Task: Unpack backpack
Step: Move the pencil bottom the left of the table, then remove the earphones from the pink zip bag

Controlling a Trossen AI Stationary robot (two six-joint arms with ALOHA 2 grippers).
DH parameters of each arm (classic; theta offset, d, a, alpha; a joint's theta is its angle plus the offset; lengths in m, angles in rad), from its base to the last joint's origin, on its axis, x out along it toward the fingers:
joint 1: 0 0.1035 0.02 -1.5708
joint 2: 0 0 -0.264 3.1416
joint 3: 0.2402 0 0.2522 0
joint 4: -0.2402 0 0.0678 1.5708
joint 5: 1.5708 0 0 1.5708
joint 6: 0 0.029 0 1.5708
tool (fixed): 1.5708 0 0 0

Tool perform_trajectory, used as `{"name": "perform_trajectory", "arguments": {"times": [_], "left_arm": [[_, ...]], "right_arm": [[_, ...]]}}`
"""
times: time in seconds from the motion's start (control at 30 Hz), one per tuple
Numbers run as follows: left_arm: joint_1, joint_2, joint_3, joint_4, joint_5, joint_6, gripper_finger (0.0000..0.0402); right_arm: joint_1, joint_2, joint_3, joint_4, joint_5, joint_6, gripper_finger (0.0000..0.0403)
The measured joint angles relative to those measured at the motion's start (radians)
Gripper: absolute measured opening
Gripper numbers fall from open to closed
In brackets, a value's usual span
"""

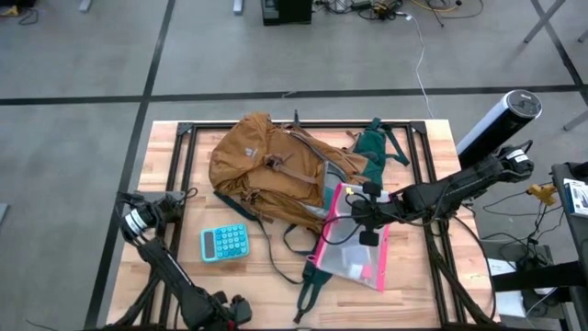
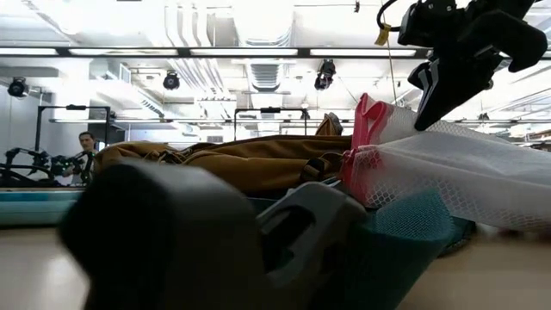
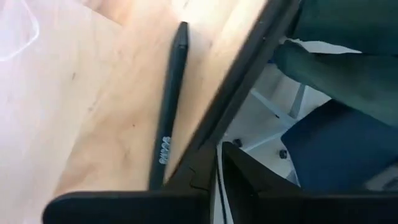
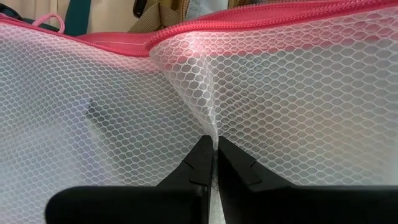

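I am partway through: calculator (image 1: 225, 243) and pen (image 3: 169, 106) are lying out, right end effector (image 1: 352, 210) is pinching the pouch (image 1: 354, 246) beside the mid-tabletop backpack (image 1: 271, 168), left end effector (image 1: 241, 309) is still closing, near-left.

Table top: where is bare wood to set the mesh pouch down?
Bare wood lies between calculator and mesh pouch. Centre is crowded; right gripper pinches the pouch there.

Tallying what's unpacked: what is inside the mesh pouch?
Through the mesh pouch only a pale flat shape and something pink show; nothing identifiable. The right tool pinches its mesh, and the folds hide the rest.
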Motion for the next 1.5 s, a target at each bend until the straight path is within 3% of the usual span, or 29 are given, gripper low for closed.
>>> {"name": "perform_trajectory", "arguments": {"times": [0.33,0.47,0.63,0.77,0.87,0.97,1.03,1.3,1.5], "left_arm": [[0.021,-0.025,-0.135,-0.068,0.000,0.013,0.0001],[0.051,-0.063,-0.150,-0.338,-0.085,0.025,0.0001],[0.065,-0.145,-0.132,-0.630,-0.230,-0.107,0.0000],[0.068,-0.206,-0.131,-0.514,-0.429,-0.110,0.0001],[0.075,-0.246,-0.130,-0.337,-0.692,-0.048,0.0004],[0.107,-0.256,-0.141,-0.146,-0.957,0.092,0.0006],[0.151,-0.251,-0.142,-0.031,-1.031,0.229,0.0006],[0.412,-0.203,-0.147,0.252,-1.006,0.701,0.0006],[0.537,-0.160,-0.146,0.510,-0.719,1.021,0.0006]], "right_arm": [[0.000,-0.001,0.000,0.000,-0.004,0.029,0.0000],[0.000,-0.001,0.000,0.000,-0.004,0.040,0.0000],[0.000,-0.001,0.000,0.010,-0.017,0.043,0.0000],[0.019,-0.001,0.000,0.012,-0.029,0.030,0.0000],[0.041,-0.003,0.003,0.012,-0.031,-0.016,0.0000],[0.047,-0.009,0.029,0.012,-0.030,-0.071,0.0000],[0.047,-0.010,0.054,0.016,-0.031,-0.111,0.0000],[0.046,-0.010,0.160,0.011,-0.061,-0.212,0.0000],[0.044,-0.009,0.164,0.007,-0.057,-0.172,0.0000]]}}
